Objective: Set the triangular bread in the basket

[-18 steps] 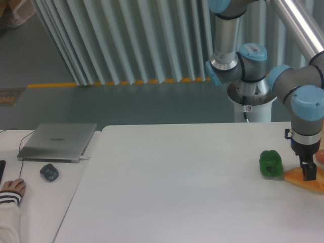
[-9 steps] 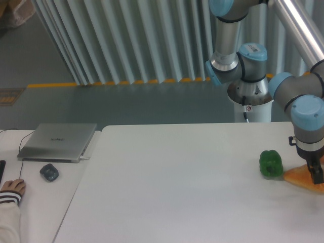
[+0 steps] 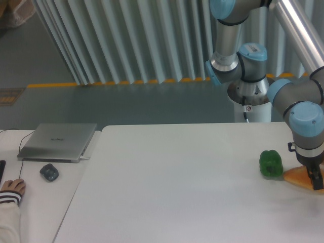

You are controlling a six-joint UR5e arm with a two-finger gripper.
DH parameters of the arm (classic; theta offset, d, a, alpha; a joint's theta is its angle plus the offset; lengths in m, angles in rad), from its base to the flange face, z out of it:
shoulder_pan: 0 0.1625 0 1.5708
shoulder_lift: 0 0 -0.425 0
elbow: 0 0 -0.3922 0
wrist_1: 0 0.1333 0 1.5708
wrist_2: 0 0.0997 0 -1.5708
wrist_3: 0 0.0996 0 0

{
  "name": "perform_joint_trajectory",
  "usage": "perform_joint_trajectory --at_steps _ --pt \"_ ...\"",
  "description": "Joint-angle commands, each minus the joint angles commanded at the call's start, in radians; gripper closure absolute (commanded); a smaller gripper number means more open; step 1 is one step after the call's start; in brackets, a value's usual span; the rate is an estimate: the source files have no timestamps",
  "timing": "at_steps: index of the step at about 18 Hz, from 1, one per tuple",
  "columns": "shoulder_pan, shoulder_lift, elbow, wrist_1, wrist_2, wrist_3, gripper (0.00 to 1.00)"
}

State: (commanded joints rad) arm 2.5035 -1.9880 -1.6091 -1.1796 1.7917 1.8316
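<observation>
- The arm is reaching down at the far right of the table [image 3: 167, 192], with its gripper [image 3: 315, 182] over the bread [image 3: 297, 177].
- The bread is lying flat on the table at the right edge of the view, a golden-orange wedge with its tip pointing left toward the pepper [image 3: 271, 163].
- Its long axis is running roughly left to right, and its wider end is passing out of the picture, so I am not seeing its whole length.
- The gripper is sitting over the right part of the wedge that shows, and the bare tip is lying to the left of the fingers.
- The fingers are showing only as one dark shape at the frame's edge; I cannot tell how far apart they are standing, or whether they are pinching the bread, only touching it or not touching it at all.
- The pepper is standing just beside the tip, close enough that I am not sure whether a gap is showing between them.
- No basket is showing anywhere in this view, so I cannot say which way the bread will have to go.
- Off to the left, a laptop [image 3: 58, 142] and a mouse [image 3: 49, 172] are lying on a side desk, and someone's hand [image 3: 12, 189] is resting near them, well apart from the robot.
</observation>
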Motion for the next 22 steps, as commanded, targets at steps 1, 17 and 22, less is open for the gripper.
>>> perform_joint_trajectory --at_steps 1,17,22 --pt "0.0 -0.002 0.0 0.0 0.002 0.002 0.09" --pt "0.018 0.038 0.014 -0.002 0.0 -0.029 0.93" --pt "0.092 0.118 0.014 -0.034 -0.131 -0.029 1.0"
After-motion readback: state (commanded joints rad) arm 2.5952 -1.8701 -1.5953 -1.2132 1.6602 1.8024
